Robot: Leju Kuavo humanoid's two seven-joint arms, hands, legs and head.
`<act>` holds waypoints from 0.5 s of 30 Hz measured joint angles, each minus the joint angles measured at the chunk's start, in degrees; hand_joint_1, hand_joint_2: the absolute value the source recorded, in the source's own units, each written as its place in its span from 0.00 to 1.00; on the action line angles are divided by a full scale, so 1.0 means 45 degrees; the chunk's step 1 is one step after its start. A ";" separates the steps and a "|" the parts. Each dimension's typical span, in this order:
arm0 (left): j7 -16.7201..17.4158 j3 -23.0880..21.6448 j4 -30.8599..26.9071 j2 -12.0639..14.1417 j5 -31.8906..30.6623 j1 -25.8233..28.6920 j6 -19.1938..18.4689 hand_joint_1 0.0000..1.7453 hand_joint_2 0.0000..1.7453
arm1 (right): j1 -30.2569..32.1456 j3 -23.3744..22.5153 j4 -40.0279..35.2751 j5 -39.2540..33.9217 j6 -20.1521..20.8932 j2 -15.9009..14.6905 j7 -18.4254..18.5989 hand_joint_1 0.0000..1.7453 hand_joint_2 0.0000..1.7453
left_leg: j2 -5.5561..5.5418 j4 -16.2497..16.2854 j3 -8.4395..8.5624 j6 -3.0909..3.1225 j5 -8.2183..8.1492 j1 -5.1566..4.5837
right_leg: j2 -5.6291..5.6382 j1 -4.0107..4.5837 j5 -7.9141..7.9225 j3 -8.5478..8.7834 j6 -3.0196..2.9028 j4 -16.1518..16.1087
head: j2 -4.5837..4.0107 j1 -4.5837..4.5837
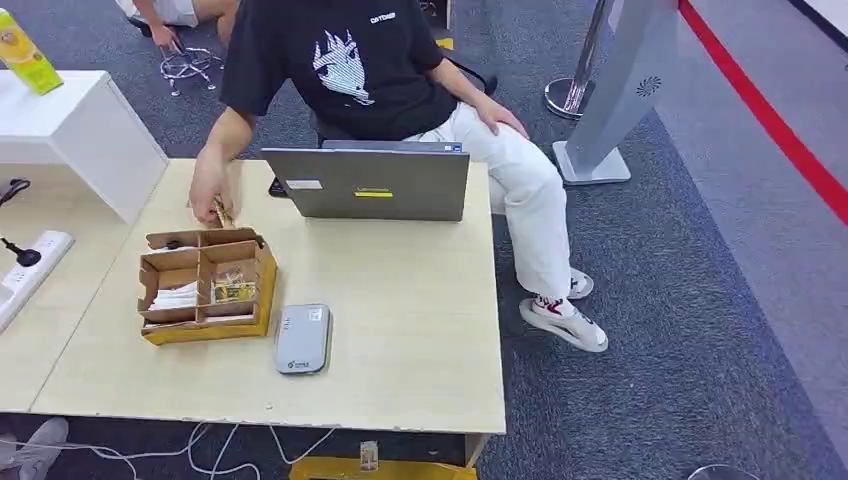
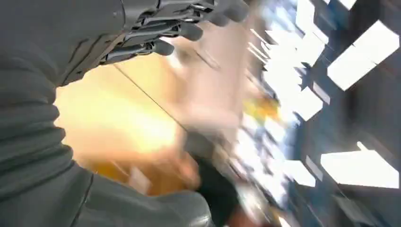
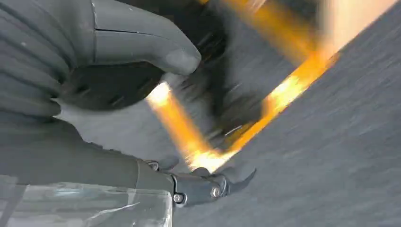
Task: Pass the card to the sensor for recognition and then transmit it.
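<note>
Both wrist views are smeared with blur. The left robot hand (image 2: 189, 23) holds nothing, fingers loosely extended; the right robot hand (image 3: 127, 61) is also empty, thumb apart from its fingers. On the worktop (image 1: 420, 330) left of the laptop (image 1: 366, 184), a person's hand (image 1: 210, 190) reaches the cardboard divider box (image 1: 205, 285), which holds cards (image 1: 233, 288) and white slips. The grey sensor (image 1: 303, 339) lies just beside the box.

Head view evenly lit and sharp, soft shadows, both wrist views heavily motion-blurred, bright ceiling-light glare
</note>
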 joint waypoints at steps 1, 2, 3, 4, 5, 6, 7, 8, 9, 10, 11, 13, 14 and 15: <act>0.0040 0.0603 0.1028 0.0117 -0.1151 -0.0074 0.0465 0.00 1.00 | -0.0007 0.0000 0.0025 0.0331 -0.0485 0.0000 0.0712 0.00 1.00 | -0.0007 0.0003 0.0005 0.0001 0.0001 0.0003 | -0.0017 0.0003 -0.0006 0.0000 -0.0007 0.0000 | 0.0000 -0.0010; 0.0196 0.1190 0.2096 0.0170 -0.2281 -0.0115 0.0989 0.00 1.00 | -0.0009 0.0005 0.0059 0.0661 -0.0935 0.0005 0.1367 0.00 1.00 | -0.0015 0.0002 0.0003 0.0001 0.0003 0.0007 | -0.0023 0.0006 -0.0006 0.0004 -0.0008 -0.0001 | 0.0000 -0.0005; 0.0469 0.1733 0.3154 0.0238 -0.2896 -0.0195 0.1743 0.00 1.00 | -0.0008 0.0039 0.0078 0.0972 -0.1192 0.0005 0.1909 0.00 1.00 | -0.0020 0.0003 -0.0004 0.0001 0.0007 0.0005 | -0.0026 0.0004 -0.0003 0.0004 -0.0005 0.0000 | 0.0000 -0.0005; 0.0844 0.2147 0.4136 0.0291 -0.3150 -0.0309 0.2642 0.00 1.00 | -0.0008 0.0121 0.0093 0.1256 -0.1268 0.0005 0.2280 0.00 1.00 | -0.0027 0.0004 -0.0003 0.0005 0.0010 0.0001 | -0.0032 0.0001 0.0000 0.0013 -0.0005 -0.0001 | 0.0000 0.0005; 0.1253 0.2545 0.5117 0.0359 -0.3402 -0.0433 0.3561 0.00 1.00 | -0.0016 0.0266 0.0117 0.1557 -0.1288 0.0005 0.2518 0.00 1.00 | -0.0029 0.0007 -0.0004 0.0006 0.0010 -0.0002 | -0.0040 -0.0001 0.0007 0.0017 0.0005 -0.0001 | 0.0000 0.0000; 0.1449 0.2830 0.5833 0.0418 -0.3535 -0.0518 0.4092 0.00 1.00 | -0.0037 0.0374 0.0132 0.1719 -0.1288 0.0005 0.2627 0.00 1.00 | -0.0029 0.0012 -0.0003 0.0008 0.0011 -0.0004 | -0.0040 -0.0004 0.0009 0.0016 0.0008 -0.0002 | 0.0000 0.0000; 0.1551 0.3073 0.6397 0.0412 -0.3627 -0.0574 0.4315 0.00 1.00 | -0.0059 0.0467 0.0141 0.1816 -0.1288 0.0010 0.2719 0.00 1.00 | -0.0031 0.0019 -0.0002 0.0010 0.0012 -0.0004 | -0.0042 -0.0004 0.0009 0.0019 0.0009 -0.0006 | 0.0000 -0.0005; 0.1599 0.3262 0.6868 0.0393 -0.3691 -0.0613 0.4426 0.00 1.00 | -0.0072 0.0549 0.0141 0.1850 -0.1288 0.0015 0.2758 0.00 1.00 | -0.0040 0.0028 -0.0006 0.0014 0.0014 -0.0002 | -0.0052 -0.0003 0.0010 0.0022 0.0010 -0.0008 | 0.0000 0.0005; 0.1648 0.3373 0.7289 0.0374 -0.3705 -0.0669 0.4528 0.00 1.00 | -0.0089 0.0602 0.0146 0.1889 -0.1288 0.0029 0.2806 0.00 1.00 | -0.0053 0.0031 -0.0007 0.0014 0.0014 -0.0002 | -0.0067 -0.0002 0.0010 0.0027 0.0011 -0.0009 | 0.0000 0.0015; 0.1789 0.3476 0.7591 0.0383 -0.3705 -0.0728 0.4665 0.00 1.00 | -0.0100 0.0632 0.0146 0.1996 -0.1249 0.0034 0.2831 0.00 1.00 | -0.0059 0.0031 -0.0006 0.0014 0.0015 -0.0005 | -0.0073 -0.0004 0.0012 0.0033 0.0013 -0.0009 | 0.0000 0.0015; 0.2227 0.3655 0.8023 0.0413 -0.3710 -0.0835 0.5054 0.74 1.00 | -0.0099 0.0763 0.0151 0.2283 -0.1069 0.0034 0.2918 0.00 1.00 | -0.0066 0.0031 -0.0004 0.0015 0.0016 -0.0007 | -0.0077 -0.0005 0.0016 0.0038 0.0016 -0.0008 | 0.0000 0.0010; 0.3024 0.3840 0.8552 0.0374 -0.3943 -0.0973 0.5996 1.00 1.00 | -0.0081 0.1093 0.0161 0.2861 -0.0627 0.0034 0.2937 0.81 1.00 | -0.0064 0.0031 0.0006 0.0014 0.0018 -0.0006 | -0.0076 -0.0004 0.0022 0.0057 0.0013 -0.0008 | 0.0000 0.0010; 0.3534 0.3859 0.8841 0.0287 -0.4218 -0.1050 0.6647 1.00 1.00 | -0.0069 0.1310 0.0165 0.3179 -0.0328 0.0034 0.2837 0.81 1.00 | -0.0064 0.0032 0.0007 0.0018 0.0021 -0.0006 | -0.0076 -0.0004 0.0022 0.0057 0.0013 -0.0008 | 0.0000 0.0006; 0.4025 0.3859 0.9047 0.0194 -0.4556 -0.1125 0.7260 1.00 1.00 | -0.0064 0.1507 0.0171 0.3439 -0.0087 0.0034 0.2733 0.81 1.00 | -0.0064 0.0032 0.0009 0.0018 0.0022 -0.0005 | -0.0076 -0.0004 0.0022 0.0046 0.0013 -0.0008 | 0.0000 0.0010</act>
